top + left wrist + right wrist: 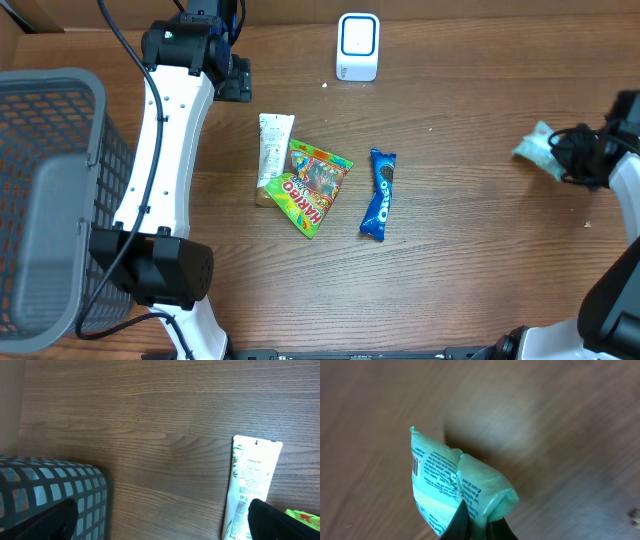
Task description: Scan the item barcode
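Observation:
A pale green packet (535, 148) with small print hangs above the table at the far right, and my right gripper (562, 156) is shut on it. The right wrist view shows the packet (445, 480) pinched at its lower fold between the two dark fingers of the right gripper (479, 527); a barcode shows on the face in view. A white scanner (358, 46) stands at the back centre of the table. My left gripper (236, 80) hovers near the back left, open and holding nothing. In its own view the left gripper (162, 522) has its fingers wide apart over bare wood.
A white tube (273, 150), a green Haribo bag (312, 185) and a blue Oreo pack (379, 193) lie mid-table. A grey mesh basket (50, 200) stands at the left edge. The left wrist view shows the tube (250, 485) and the basket's corner (50, 485).

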### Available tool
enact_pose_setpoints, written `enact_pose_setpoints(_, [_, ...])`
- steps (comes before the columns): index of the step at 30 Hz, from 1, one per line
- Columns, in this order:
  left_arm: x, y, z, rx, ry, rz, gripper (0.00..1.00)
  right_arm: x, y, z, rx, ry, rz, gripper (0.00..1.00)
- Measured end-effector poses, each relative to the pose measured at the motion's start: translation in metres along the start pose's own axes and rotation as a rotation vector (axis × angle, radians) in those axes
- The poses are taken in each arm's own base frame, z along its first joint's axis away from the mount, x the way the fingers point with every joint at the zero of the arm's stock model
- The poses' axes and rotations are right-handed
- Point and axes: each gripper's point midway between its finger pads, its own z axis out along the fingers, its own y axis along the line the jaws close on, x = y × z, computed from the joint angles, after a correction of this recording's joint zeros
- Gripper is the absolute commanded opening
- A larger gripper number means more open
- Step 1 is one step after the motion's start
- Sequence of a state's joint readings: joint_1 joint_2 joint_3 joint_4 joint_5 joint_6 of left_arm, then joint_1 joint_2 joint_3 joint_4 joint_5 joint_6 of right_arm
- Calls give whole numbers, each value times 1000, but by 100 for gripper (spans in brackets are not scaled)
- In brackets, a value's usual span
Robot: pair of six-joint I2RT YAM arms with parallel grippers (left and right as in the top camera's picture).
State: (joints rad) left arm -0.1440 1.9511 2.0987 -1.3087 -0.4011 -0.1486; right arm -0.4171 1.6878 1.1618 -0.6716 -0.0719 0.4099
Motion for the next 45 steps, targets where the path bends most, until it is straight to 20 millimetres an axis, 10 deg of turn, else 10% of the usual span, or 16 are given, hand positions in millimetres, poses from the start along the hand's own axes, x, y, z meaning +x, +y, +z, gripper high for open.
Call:
enact_pose_setpoints(2, [0, 0, 0, 0, 0, 0, 100, -3, -10, 1, 10, 2, 32, 37])
enact_pose_setpoints(4, [0, 0, 0, 0, 0, 0, 100, -6, -15, 1, 12, 0, 54, 91])
enact_pose_setpoints(7, [0, 0, 0, 0, 0, 0, 100, -3, -14, 0, -18, 22, 55, 100])
enact_pose_setpoints(15, [0, 0, 0, 0, 0, 0, 100, 18, 17, -18, -149, 161, -21, 97])
enact_pose_setpoints(20, [0, 0, 0, 0, 0, 0, 100, 25, 71, -49, -239, 181, -165, 87])
enact_pose_setpoints(31, [0, 0, 0, 0, 0, 0, 100, 151, 185, -71, -306, 284, -490, 75])
enact_pose_setpoints(45, [0, 0, 0, 0, 0, 0, 100, 291, 182, -12, -77, 486, -701, 68])
